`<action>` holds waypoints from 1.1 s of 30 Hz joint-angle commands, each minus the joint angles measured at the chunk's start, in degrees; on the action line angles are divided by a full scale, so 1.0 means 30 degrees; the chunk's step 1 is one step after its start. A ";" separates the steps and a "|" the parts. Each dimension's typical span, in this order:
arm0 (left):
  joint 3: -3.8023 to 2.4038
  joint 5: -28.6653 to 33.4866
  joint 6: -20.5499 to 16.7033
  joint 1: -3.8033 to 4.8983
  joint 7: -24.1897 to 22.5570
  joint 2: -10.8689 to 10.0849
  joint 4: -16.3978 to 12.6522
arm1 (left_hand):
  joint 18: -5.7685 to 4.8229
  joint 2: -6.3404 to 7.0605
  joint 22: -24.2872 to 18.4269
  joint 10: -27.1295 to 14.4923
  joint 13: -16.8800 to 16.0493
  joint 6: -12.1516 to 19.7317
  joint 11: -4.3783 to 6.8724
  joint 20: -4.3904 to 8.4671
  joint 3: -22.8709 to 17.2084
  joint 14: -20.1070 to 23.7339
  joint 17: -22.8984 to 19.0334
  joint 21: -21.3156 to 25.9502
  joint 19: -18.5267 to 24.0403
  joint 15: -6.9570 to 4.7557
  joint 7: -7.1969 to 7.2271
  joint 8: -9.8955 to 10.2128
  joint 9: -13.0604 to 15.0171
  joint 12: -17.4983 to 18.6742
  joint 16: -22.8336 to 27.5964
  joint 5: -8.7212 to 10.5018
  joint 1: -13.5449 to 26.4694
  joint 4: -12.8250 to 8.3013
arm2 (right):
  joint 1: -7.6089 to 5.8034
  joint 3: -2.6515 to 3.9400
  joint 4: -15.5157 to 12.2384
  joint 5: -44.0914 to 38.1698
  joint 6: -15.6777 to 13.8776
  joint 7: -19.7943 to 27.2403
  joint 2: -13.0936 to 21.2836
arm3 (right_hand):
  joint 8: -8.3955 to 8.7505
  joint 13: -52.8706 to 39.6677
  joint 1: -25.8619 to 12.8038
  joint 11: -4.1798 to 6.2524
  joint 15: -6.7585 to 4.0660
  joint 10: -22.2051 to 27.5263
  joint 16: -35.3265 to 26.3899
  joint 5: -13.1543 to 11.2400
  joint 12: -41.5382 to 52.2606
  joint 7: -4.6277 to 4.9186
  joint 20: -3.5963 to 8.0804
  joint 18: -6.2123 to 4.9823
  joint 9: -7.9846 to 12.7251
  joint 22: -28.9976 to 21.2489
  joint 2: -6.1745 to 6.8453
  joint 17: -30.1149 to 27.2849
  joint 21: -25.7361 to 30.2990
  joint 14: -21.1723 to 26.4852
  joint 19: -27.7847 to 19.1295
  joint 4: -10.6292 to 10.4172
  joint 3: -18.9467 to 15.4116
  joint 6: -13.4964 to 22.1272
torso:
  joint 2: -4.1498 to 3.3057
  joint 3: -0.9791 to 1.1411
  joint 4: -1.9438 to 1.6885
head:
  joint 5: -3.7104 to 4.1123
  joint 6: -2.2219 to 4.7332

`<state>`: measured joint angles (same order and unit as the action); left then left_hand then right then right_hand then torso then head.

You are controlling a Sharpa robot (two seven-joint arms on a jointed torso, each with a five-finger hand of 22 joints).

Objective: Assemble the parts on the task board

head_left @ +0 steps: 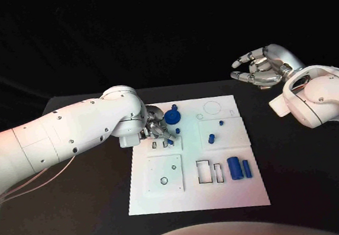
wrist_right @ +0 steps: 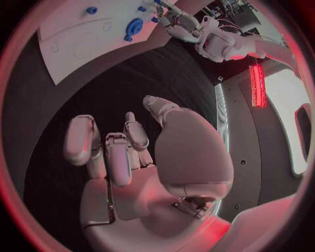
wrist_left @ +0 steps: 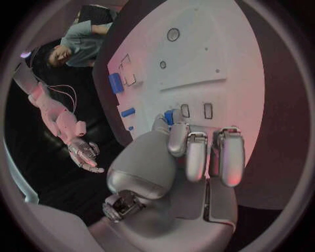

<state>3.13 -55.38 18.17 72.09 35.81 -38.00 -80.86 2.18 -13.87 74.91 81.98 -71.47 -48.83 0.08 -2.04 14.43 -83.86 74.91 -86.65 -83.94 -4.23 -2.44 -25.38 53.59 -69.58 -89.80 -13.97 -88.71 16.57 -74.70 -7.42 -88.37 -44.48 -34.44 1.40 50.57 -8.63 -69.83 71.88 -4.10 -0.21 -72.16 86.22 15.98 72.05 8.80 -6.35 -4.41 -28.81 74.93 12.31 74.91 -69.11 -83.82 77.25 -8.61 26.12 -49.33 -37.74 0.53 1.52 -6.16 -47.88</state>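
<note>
Fingers [head_left: 163, 131] of the left hand [head_left: 155, 128] reach down onto the task board [head_left: 173, 198] at centre frame; whether they pinch a part I cannot tell. Right hand [head_left: 262, 68], upper right, is loosely curled, empty. Blue parts [head_left: 241, 168] look small, light, rigid, probably slippery: pinch their long sides.

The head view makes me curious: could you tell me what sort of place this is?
Probably a robotics lab bench set up for assembly trials: a black table carries a white task board with small blue parts, under a dark backdrop, worked by the left hand.
</note>
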 commanded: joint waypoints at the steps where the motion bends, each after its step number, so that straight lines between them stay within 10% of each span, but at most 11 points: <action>1: 0.0029 0.0329 0.0042 0.0014 -0.0075 0.0052 0.0018 | -0.0246 0.0271 0.3340 0.0467 -0.2886 -0.0002 0.0577 0.0174 -0.0436 -0.2046 0.5030 0.0095 -0.0754 -0.0231 0.0076 -0.0024 0.0132 -0.2330 -0.0068 -0.0208 -0.1286 0.0024 | 0.0014 0.0003 0.0012 -0.0228 0.0245 -0.0013 -0.0029 | -0.0104 -0.0037 -0.0018 -0.0001 0.0102 -0.0072 -0.0091 0.0103 0.0107 0.0005 0.0011 -0.0230 -0.0026 0.1230 0.0160 0.2080 0.0119 -0.1146 -0.0116 0.0004 0.0165 0.0044 | -0.0007 0.0015 -0.0012 | 0.0009 0.0007; 4: 0.0032 0.0355 0.0079 0.0015 -0.0065 0.0048 0.0016 | -0.0247 0.0583 0.3354 0.0472 -0.2898 0.0008 0.0560 0.0165 -0.1157 -0.2046 0.5030 0.0101 -0.0759 -0.0219 0.0066 0.0023 0.0271 -0.2330 -0.0068 -0.0320 -0.1007 0.0044 | 0.0016 0.0001 0.0022 -0.0231 0.0261 -0.0026 -0.0035 | -0.0117 -0.0041 -0.0029 -0.0001 0.0100 -0.0084 -0.0098 0.0156 0.0120 0.0003 0.0012 -0.0233 -0.0029 0.1224 0.0172 0.2071 0.0134 -0.1144 -0.0120 0.0017 0.0197 0.0037 | -0.0014 0.0014 -0.0007 | 0.0011 -0.0007; 6: 0.0034 0.0365 0.0087 0.0015 -0.0059 0.0041 0.0021 | -0.0246 0.1581 0.3371 0.0453 -0.2887 -0.0030 0.0616 0.0132 -0.3306 -0.2046 0.5030 0.0132 -0.0756 -0.0213 0.0004 0.0148 0.0548 -0.2277 -0.0068 -0.0577 -0.0221 0.0041 | 0.0017 -0.0001 0.0031 -0.0232 0.0277 -0.0039 -0.0037 | -0.0125 -0.0049 -0.0037 0.0001 0.0099 -0.0096 -0.0107 0.0196 0.0133 0.0002 0.0014 -0.0234 -0.0032 0.1220 0.0180 0.2054 0.0146 -0.1139 -0.0123 0.0026 0.0220 0.0034 | -0.0014 0.0013 -0.0004 | 0.0018 0.0010; 10: 0.0040 0.0377 0.0088 0.0016 -0.0055 0.0018 0.0034 | -0.0241 0.5510 0.3439 0.0490 -0.2900 -0.0170 0.0506 0.0075 -1.2024 -0.2046 0.5030 0.0189 -0.0778 -0.0120 -0.0074 0.0106 0.1506 -0.2245 -0.0068 -0.1534 0.2979 -0.0093 | 0.0021 -0.0005 0.0039 -0.0233 0.0301 -0.0054 -0.0034 | -0.0135 -0.0036 -0.0049 0.0003 0.0098 -0.0089 -0.0109 0.0241 0.0129 0.0001 0.0015 -0.0233 -0.0035 0.1221 0.0193 0.2054 0.0147 -0.1139 -0.0119 0.0036 0.0246 0.0030 | -0.0010 0.0016 -0.0002 | 0.0015 0.0006; 12: 0.0043 0.0418 0.0095 0.0016 -0.0057 0.0002 0.0042 | -0.0236 0.7323 0.3477 0.0572 -0.2893 -0.0183 0.0512 0.0043 -1.6943 -0.2046 0.5030 0.0231 -0.0787 -0.0088 -0.0162 -0.0360 0.2533 -0.2245 -0.0068 -0.1914 0.5612 -0.1264 | 0.0023 -0.0007 0.0042 -0.0233 0.0313 -0.0062 -0.0030 | -0.0135 -0.0036 -0.0049 0.0003 0.0098 -0.0089 -0.0109 0.0241 0.0129 0.0001 0.0015 -0.0233 -0.0035 0.1221 0.0193 0.2054 0.0147 -0.1139 -0.0119 0.0036 0.0246 0.0030 | -0.0014 0.0018 -0.0003 | 0.0011 0.0012; 17: 0.0054 0.0579 0.0108 0.0016 -0.0075 -0.0029 0.0047 | -0.0243 0.7606 0.3547 0.0618 -0.2894 -0.0177 0.0415 0.0029 -1.8859 -0.2046 0.5030 0.0245 -0.0817 -0.0083 -0.0119 -0.0589 0.3298 -0.2241 -0.0068 -0.3175 0.8066 -0.3307 | 0.0031 -0.0013 0.0053 -0.0233 0.0345 -0.0075 -0.0030 | -0.0145 -0.0044 -0.0067 0.0003 0.0097 -0.0102 -0.0112 0.0289 0.0144 0.0000 0.0016 -0.0237 -0.0038 0.1211 0.0207 0.2052 0.0170 -0.1139 -0.0128 0.0045 0.0273 0.0028 | -0.0012 0.0015 -0.0005 | -0.0005 0.0038; 33: 0.0073 0.1809 -0.1044 0.0014 -0.0267 -0.0401 -0.0084 | -0.0244 0.7397 0.3594 0.0648 -0.2825 -0.0431 0.0454 0.0069 -1.9584 -0.2046 0.5030 0.0269 -0.0830 -0.0128 -0.0070 -0.0837 0.3849 -0.2152 -0.0068 -0.3881 0.9114 -0.4971 | 0.0047 -0.0024 0.0061 -0.0233 0.0363 -0.0082 0.0001 | -0.0160 -0.0033 -0.0108 0.0002 0.0096 -0.0101 -0.0122 0.0361 0.0147 0.0000 0.0018 -0.0242 -0.0043 0.1198 0.0229 0.2037 0.0202 -0.1135 -0.0140 0.0050 0.0307 0.0025 | -0.0013 0.0012 -0.0009 | -0.0041 0.0048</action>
<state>3.36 -52.20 17.16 72.10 35.77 -39.12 -80.85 2.18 8.16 74.94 83.66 -74.95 -49.73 1.33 -1.73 -36.73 -84.04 74.91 -86.08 -84.04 -4.79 -2.85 -27.76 65.07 -76.22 -89.79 -25.53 -61.94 9.31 -74.60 -7.49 -88.18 -44.54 -34.18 1.16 50.57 -8.85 -69.94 71.65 -4.10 -0.21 -72.16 86.22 16.86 72.27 8.80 -6.36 -4.41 -28.86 74.91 12.54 74.90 -68.87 -83.82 77.25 -8.46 26.59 -49.33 -37.79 0.57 1.50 -6.28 -47.70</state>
